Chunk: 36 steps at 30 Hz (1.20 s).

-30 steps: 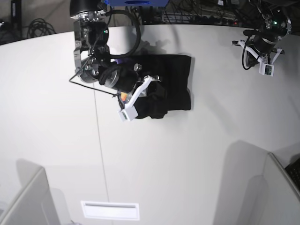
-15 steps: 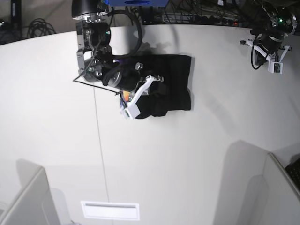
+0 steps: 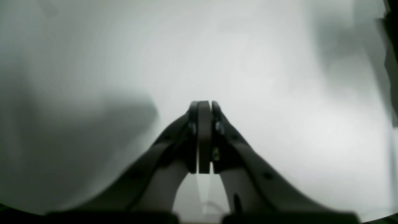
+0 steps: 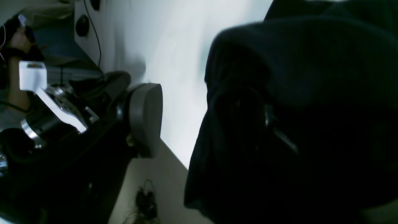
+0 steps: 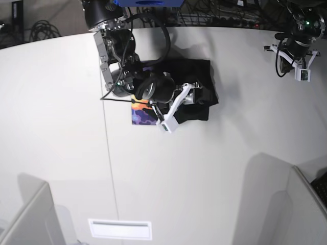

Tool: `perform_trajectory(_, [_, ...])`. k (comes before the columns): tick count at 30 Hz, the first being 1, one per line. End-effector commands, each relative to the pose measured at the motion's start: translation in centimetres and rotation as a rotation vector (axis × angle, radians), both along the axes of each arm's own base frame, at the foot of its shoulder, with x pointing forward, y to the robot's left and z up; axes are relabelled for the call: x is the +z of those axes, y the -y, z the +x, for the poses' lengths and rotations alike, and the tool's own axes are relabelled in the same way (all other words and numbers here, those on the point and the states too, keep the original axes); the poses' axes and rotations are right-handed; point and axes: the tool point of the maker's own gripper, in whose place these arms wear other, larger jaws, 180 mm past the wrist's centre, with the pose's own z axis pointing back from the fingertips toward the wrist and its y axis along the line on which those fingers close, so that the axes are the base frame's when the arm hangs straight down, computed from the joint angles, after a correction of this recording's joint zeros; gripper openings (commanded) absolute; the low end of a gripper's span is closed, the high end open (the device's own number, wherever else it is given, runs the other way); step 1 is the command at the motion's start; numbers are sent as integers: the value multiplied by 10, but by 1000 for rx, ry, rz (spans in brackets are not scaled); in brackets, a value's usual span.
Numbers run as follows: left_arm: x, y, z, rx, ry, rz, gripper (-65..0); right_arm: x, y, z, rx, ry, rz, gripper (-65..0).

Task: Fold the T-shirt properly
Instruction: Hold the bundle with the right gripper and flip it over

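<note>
The black T-shirt (image 5: 191, 76) lies bunched in a folded heap at the back middle of the white table (image 5: 204, 168). A strip of its orange and purple print (image 5: 143, 113) shows at the heap's left edge. My right gripper (image 5: 199, 97) hovers over the heap's right part. In the right wrist view its jaws (image 4: 199, 105) stand wide apart: one grey pad (image 4: 146, 119) is bare, and black cloth (image 4: 311, 93) drapes over the other side. My left gripper (image 3: 203, 107) is shut on nothing above bare table, at the far right corner (image 5: 299, 51).
A white strip (image 5: 120, 229) lies near the table's front edge. Grey partitions stand at the front left (image 5: 25, 219) and front right (image 5: 306, 204). Cables and equipment (image 5: 214, 18) run behind the table. A thin seam (image 5: 109, 153) crosses the tabletop.
My right arm has swung to the right across the shirt and its jaws have opened, letting the cloth go. The print at the left edge is now uncovered. The left arm barely shifted.
</note>
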Motion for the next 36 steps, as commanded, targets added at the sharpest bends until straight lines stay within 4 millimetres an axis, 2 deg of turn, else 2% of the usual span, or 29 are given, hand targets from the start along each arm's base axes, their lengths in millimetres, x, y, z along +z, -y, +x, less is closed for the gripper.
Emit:
perform_trajectory(1, [8, -3, 3, -8, 25, 17, -650, 19, -11, 7, 14, 44, 47, -281])
perform_trajectory(5, [9, -3, 5, -8, 28, 18, -650, 34, -37, -6, 135, 99, 42, -281])
perform_trajectory(7, [10, -6, 5, -7, 28, 26, -650, 46, -41, -16, 188, 135, 39, -284])
perform_trajectory(9, [12, -12, 3, 9, 31, 35, -650, 55, -28, -18, 174, 164, 36, -300])
perform_trajectory(11, [14, -18, 0, 25, 32, 43, -650, 55, -7, -16, 124, 180, 23, -371])
perform_trajectory(15, [10, -35, -11, 81, 14, 45, -650, 41, 37, -2, -18, 186, -19, -650])
perform_trajectory(19, [6, -42, -18, 108, 3, 42, -650, 19, 69, 19, -118, 174, -68, -650])
perform_trajectory(23, [5, -42, -19, 109, -2, 40, -650, -5, 74, 32, -133, 120, -103, -650])
perform_trajectory(26, [5, -42, -19, 109, -2, 40, -650, -16, 71, 36, -126, 88, -110, -650])
perform_trajectory(30, [5, -42, -20, 110, -4, 39, -650, -8, 39, 27, -52, 100, -78, -650])
perform_trajectory(33, [5, -42, -20, 110, -4, 39, -650, 6, 7, 22, 14, 123, -38, -650])
perform_trajectory(36, [5, -42, -20, 110, -3, 39, -650, 13, -21, 23, 41, 106, -13, -650])
